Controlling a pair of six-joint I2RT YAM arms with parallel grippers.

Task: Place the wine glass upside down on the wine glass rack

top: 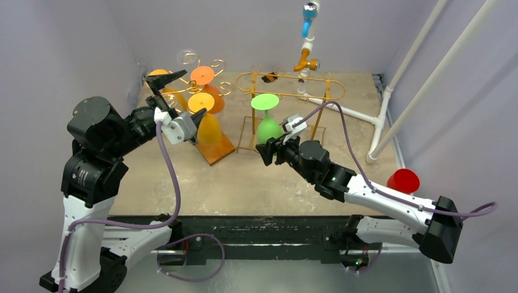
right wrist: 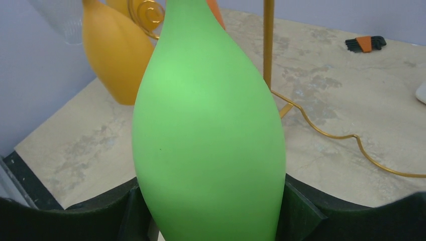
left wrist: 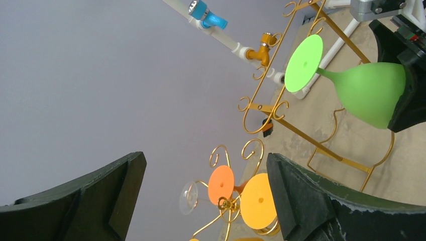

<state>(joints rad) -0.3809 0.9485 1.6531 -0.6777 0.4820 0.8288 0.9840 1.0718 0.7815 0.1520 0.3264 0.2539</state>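
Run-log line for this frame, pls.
right hand: shut on green wine glass bowl | glass: inverted, base up at gold rack | seated on rack: cannot tell | left hand: open, empty

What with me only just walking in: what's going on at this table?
The right gripper is clamped on the bowl of the green wine glass, holding it upside down at the gold rack. Whether its foot is hooked on the rails isn't clear. The left gripper is open and empty, raised beside the orange glasses.
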